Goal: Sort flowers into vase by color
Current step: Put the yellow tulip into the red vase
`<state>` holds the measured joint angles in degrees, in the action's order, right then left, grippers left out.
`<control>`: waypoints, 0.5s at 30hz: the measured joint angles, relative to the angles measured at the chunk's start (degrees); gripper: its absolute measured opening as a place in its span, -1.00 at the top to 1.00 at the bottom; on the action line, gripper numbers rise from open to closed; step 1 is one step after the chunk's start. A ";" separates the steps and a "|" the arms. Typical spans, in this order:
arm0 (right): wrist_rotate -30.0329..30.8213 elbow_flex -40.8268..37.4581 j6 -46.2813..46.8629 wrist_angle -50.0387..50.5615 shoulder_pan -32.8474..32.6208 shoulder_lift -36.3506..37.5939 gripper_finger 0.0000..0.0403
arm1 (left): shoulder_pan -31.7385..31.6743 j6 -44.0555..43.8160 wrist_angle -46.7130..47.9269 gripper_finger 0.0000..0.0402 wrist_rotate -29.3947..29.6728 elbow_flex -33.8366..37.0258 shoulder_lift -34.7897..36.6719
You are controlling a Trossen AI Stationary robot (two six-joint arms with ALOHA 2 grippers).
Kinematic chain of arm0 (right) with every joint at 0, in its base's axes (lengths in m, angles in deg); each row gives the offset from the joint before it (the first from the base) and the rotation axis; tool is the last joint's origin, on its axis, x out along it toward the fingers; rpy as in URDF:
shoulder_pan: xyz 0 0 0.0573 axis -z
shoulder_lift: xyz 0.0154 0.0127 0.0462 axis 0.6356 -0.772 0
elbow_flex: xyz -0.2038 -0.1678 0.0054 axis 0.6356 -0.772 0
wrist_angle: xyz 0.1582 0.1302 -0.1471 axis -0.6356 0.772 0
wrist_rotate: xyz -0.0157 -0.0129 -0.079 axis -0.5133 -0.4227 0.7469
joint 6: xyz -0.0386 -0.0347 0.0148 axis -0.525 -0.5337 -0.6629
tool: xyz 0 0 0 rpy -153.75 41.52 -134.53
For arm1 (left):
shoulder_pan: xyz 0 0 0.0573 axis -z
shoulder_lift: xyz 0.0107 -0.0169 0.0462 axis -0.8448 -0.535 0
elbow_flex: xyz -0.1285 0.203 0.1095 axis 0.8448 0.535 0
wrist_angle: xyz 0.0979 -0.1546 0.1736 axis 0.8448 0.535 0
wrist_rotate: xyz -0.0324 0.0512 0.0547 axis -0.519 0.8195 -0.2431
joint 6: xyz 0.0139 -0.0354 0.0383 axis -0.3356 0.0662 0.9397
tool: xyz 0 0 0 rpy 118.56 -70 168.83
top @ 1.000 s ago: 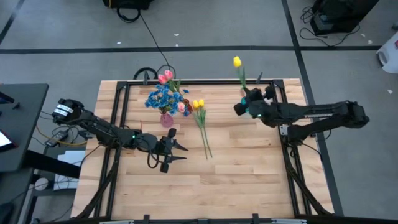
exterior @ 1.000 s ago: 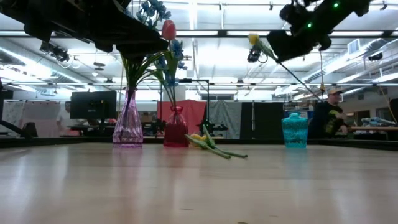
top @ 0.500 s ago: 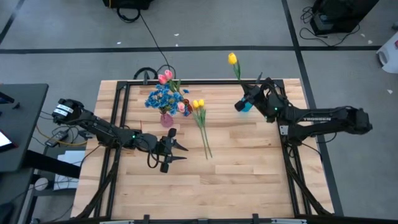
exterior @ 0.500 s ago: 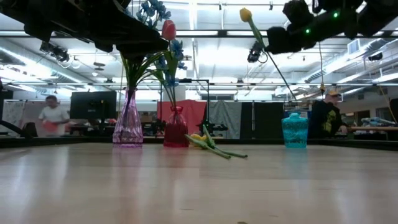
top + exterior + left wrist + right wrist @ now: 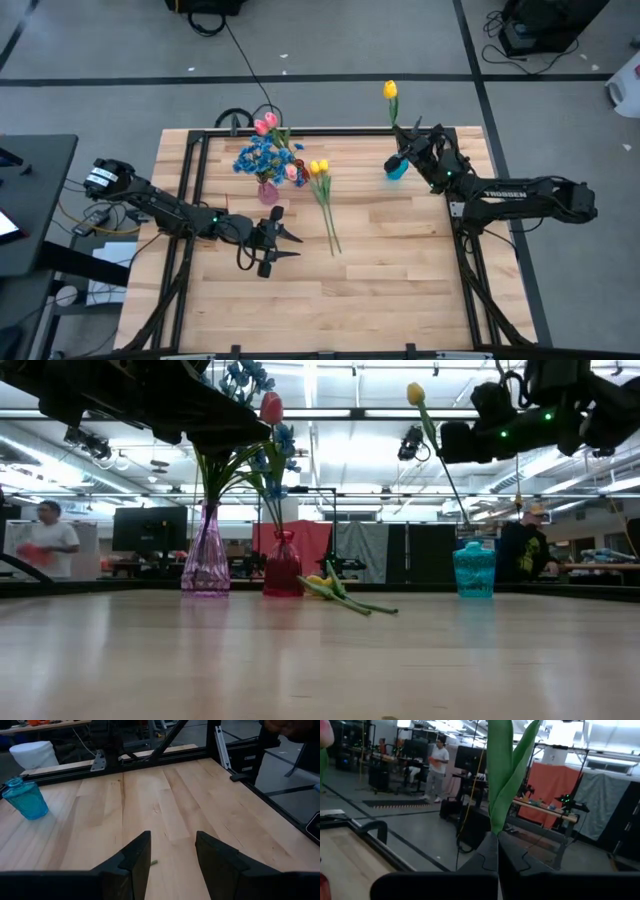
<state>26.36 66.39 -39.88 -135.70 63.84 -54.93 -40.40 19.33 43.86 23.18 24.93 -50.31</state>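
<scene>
- Yellow tulip (image 5: 390, 90) is riding high off the worktop (image 5: 380, 270), pinched by its green stem in the right gripper (image 5: 408, 152) — fingers closed tight on the stem, leaves showing right above them in the right wrist view (image 5: 506, 775).
- Stem's long axis is running near upright, slightly tilted: blossom up top (image 5: 415, 393), lower end trailing down toward the blue vase (image 5: 474, 570).
- Key relation — the blue vase (image 5: 397, 168) is sitting just under and beside the right gripper, at the far right part of the worktop; in the low view the stem tip is looking close above the vase mouth, but I cannot tell if it is lined up inside the rim.
- My read: next move is needing the stem tip centered over that mouth, then a straight lowering; a tilted stem could be catching the rim.
- Right arm is clearly the nearer one to this vase.
- Two more yellow tulips (image 5: 322, 195) are lying flat mid-worktop, blossoms toward the far edge, stems pointing to the near side.
- Pink tulips (image 5: 266, 124) and blue blossoms (image 5: 258, 157) are already standing in the pink vase (image 5: 206, 560) and the red vase (image 5: 283, 572), far left.
- Left gripper (image 5: 284, 240) is waiting near the worktop's middle-left, fingers spread open, holding nothing.
- Writing: "TROSSEN" is reading on the right arm (image 5: 500, 193); no other readable labels.
</scene>
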 joint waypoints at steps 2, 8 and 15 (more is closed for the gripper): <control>-0.80 -1.08 1.12 -0.34 0.28 -0.01 0.99 | -0.02 0.02 0.02 0.19 0.02 0.00 -0.02; -0.98 -4.09 4.10 -2.31 0.27 -0.02 0.99 | -0.02 0.07 0.02 0.19 0.02 0.00 -0.01; -0.98 -7.82 8.51 -2.45 -0.73 -0.02 0.97 | -0.01 0.14 0.17 0.19 0.04 0.00 -0.01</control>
<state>25.38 58.57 -31.37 -138.15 63.11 -54.95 -40.41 19.47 44.02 23.22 24.93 -50.32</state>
